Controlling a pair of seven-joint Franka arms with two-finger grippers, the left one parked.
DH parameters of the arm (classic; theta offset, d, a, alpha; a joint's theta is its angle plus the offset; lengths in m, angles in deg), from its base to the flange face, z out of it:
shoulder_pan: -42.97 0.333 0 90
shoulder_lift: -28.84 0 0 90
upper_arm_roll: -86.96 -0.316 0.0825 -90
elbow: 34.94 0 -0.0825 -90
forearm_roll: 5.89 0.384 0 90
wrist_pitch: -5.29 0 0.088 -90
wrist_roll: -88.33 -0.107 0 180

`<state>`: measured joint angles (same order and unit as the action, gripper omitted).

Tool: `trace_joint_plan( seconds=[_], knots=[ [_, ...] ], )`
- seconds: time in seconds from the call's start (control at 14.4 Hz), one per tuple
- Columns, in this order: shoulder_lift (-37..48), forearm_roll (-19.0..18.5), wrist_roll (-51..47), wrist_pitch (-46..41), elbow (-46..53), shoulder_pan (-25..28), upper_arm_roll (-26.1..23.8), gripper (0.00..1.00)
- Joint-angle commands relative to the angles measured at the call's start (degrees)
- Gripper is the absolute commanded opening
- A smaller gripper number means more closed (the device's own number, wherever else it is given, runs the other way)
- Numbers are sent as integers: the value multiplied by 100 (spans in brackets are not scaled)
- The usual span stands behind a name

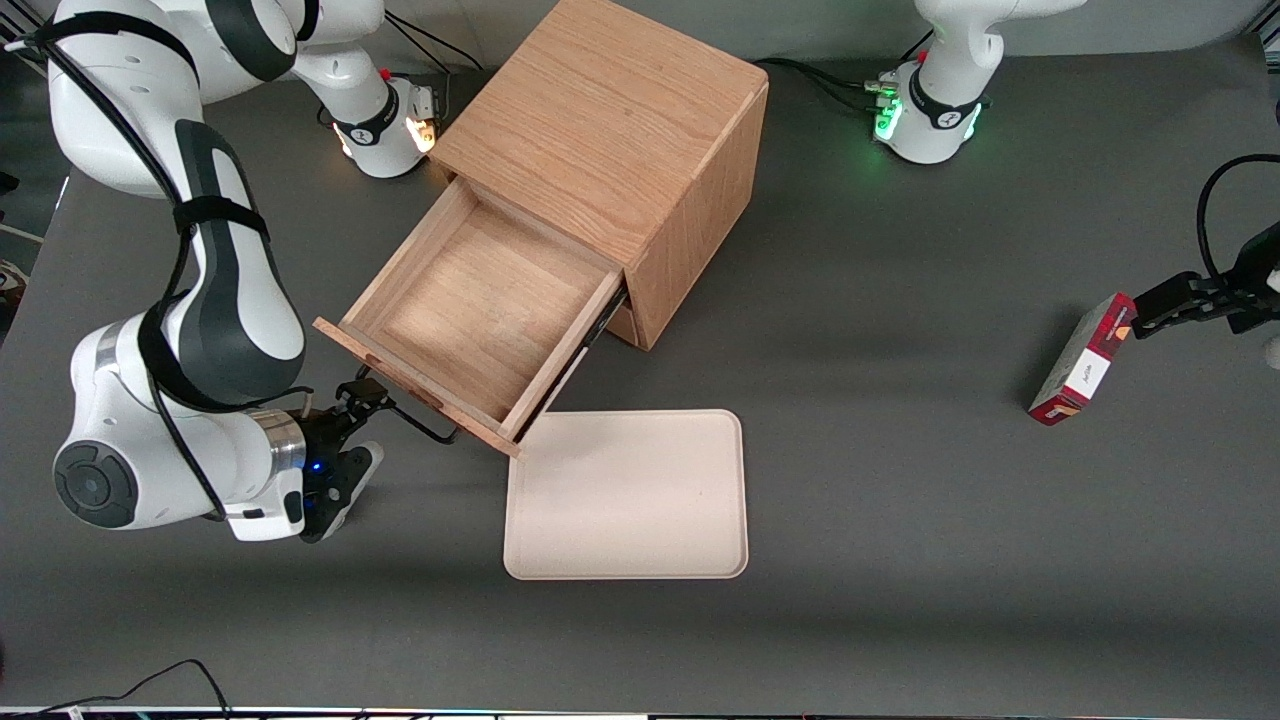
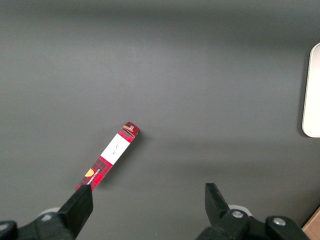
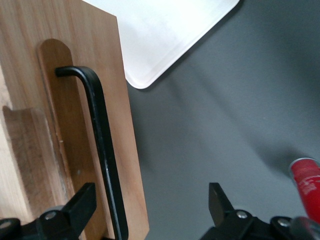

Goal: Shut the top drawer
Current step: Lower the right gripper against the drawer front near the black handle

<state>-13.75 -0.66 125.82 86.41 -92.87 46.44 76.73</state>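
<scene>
The top drawer [image 1: 480, 300] of the light-oak cabinet [image 1: 600, 130] stands pulled far out, and its inside is empty. Its thin black bar handle [image 1: 425, 425] runs along the front panel, on the side nearer the front camera. My right gripper [image 1: 362, 425] is at the working-arm end of that handle and is open. In the right wrist view the handle [image 3: 102, 145] and the edge of the drawer front [image 3: 90, 45] lie between the fingers of the gripper [image 3: 151, 195], close to one finger [image 3: 82, 200]. The fingers do not clamp the bar.
A cream tray [image 1: 625, 495] [image 3: 165, 35] lies flat on the grey table just in front of the drawer, nearer the front camera. A red box [image 1: 1085, 360] [image 2: 110, 157] stands toward the parked arm's end of the table.
</scene>
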Motion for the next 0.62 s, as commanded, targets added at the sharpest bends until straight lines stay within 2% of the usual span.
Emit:
trace_joint_plan(
  seconds=[0.0,0.21,0.55],
  knots=[
    [49,232,-285,254,-297,-48,3,100],
    [75,285,-497,299,-386,-48,3,100],
    [434,514,-760,694,-1175,-101,3,100]
  ],
)
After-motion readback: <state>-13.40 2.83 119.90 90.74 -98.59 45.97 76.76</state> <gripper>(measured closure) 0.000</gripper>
